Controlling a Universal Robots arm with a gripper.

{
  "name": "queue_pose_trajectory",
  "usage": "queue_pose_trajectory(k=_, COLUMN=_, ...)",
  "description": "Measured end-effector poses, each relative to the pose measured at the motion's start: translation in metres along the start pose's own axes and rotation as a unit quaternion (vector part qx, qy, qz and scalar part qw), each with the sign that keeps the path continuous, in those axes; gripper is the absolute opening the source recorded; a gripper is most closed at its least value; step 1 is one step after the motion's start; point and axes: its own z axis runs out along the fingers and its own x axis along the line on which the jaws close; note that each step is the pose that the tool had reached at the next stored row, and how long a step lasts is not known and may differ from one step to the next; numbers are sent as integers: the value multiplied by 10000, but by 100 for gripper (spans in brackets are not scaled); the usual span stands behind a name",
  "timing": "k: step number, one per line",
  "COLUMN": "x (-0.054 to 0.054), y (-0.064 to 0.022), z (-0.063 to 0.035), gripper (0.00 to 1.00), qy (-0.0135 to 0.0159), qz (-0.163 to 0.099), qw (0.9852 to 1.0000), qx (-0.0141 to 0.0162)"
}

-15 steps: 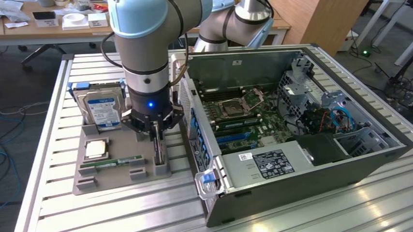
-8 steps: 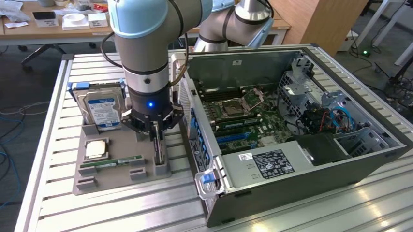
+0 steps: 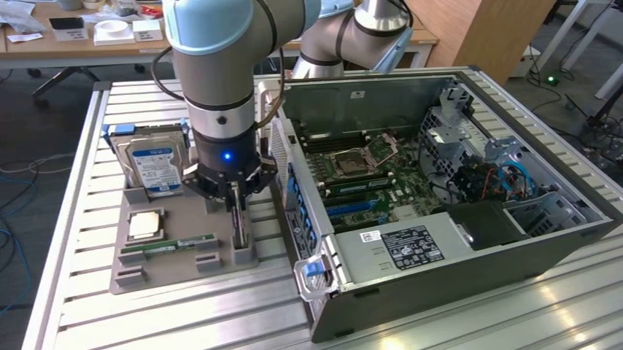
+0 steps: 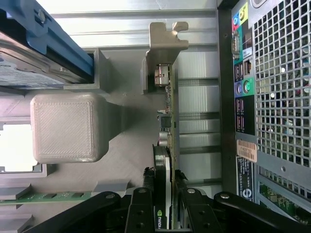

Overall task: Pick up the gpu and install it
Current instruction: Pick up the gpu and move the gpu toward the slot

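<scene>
While the gpu is standing on edge in the gray holder, the tool is clamping its two faces.

Thin gpu, seemingly upright in grey holder

The work table was of slatted aluminium and stood on a grey carpeted floor. Beyond it ran a cluttered desk with a chair base beneath, and a wooden panel stood at the exterior view's right
</scene>
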Motion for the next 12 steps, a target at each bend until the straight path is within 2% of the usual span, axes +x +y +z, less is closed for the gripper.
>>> queue_pose_trajectory(k=12, x=-2, y=5, z=-96, gripper=27, qy=0, qz=0, qw=10000, qx=0)
